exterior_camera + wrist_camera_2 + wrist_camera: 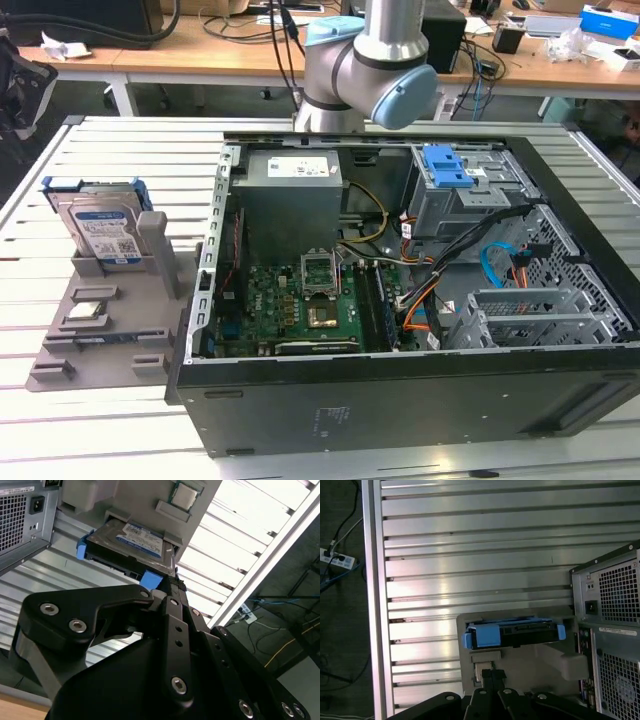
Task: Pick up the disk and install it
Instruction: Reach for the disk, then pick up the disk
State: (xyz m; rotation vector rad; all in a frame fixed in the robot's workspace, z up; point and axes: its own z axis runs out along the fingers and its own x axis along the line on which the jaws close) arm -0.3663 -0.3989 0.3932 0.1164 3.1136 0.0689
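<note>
The disk (100, 225), silver with a white-and-blue label and blue rails, stands tilted on edge in a slot of a grey stand (100, 330) at the exterior view's left. The second wrist view shows the disk (130, 542) from its label side. The first wrist view shows the disk (512, 632) edge-on. In both wrist views my black gripper (172, 587) (492, 675) hangs apart from the disk, near its blue-railed corner. The fingers look shut with nothing between them.
An open computer case (400, 395) lies on the slatted metal table (130, 150) beside the stand. Inside are a motherboard (300, 300), cables, a bay with a blue latch (450, 168) and a metal drive cage (540, 310). A small chip (88, 310) rests on the stand.
</note>
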